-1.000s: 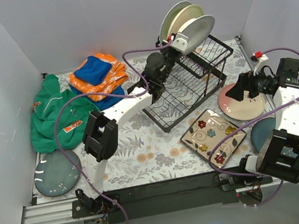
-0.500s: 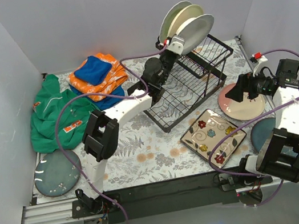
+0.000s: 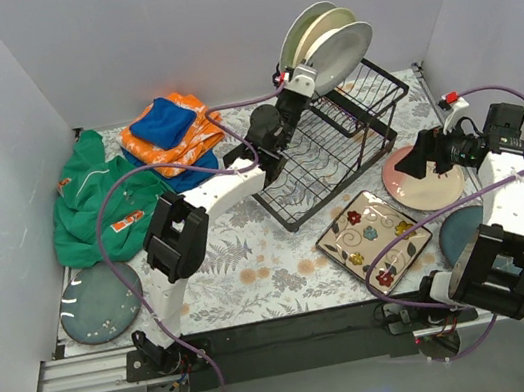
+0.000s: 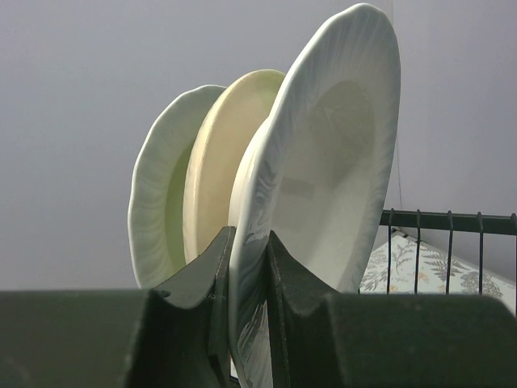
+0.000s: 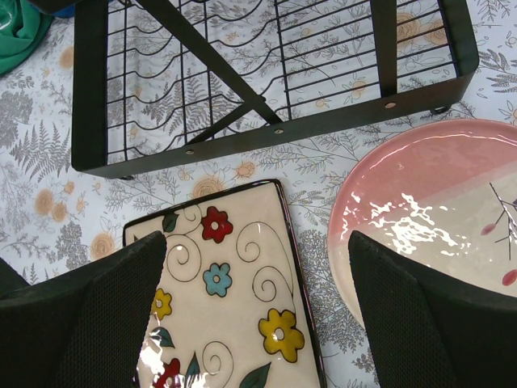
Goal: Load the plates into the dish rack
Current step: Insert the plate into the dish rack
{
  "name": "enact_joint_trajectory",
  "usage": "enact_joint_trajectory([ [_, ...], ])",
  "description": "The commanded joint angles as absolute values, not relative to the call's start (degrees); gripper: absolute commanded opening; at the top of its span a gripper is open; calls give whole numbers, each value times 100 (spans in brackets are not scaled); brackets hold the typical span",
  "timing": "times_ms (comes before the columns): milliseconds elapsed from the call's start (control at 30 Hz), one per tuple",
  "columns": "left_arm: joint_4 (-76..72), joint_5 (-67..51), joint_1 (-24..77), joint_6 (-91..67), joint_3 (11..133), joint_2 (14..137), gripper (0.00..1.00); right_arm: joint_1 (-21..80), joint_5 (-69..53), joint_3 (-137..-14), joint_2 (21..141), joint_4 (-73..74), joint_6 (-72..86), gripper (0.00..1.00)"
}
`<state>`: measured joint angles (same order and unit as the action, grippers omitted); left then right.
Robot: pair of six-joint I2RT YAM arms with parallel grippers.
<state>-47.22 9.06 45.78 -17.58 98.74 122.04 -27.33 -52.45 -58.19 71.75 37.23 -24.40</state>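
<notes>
Clamping left fingers (image 4: 202,283) on the white plate (image 4: 339,162) rim, up at the rack (image 4: 448,220) top beside two others, so gotta seat it in a slot before letting go, right fingers (image 5: 97,315) wide apart by the square plate (image 5: 226,299).

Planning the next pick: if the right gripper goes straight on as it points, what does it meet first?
The right gripper would probably meet the dish rack, at its near edge; the pink-and-cream plate lies just beside. Depth is unclear.
</notes>
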Motion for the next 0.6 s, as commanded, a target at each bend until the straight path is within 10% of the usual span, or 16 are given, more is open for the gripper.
enact_joint_trajectory([
  [0,-5625,888,4614,-2004,9888,11417,0,-2725,-5300,-5739,7225,3674,-2549,98],
  [567,-5572,993,4614,-1916,10107,11645,0,-2725,-5335,-5713,7260,3665,-2531,98],
])
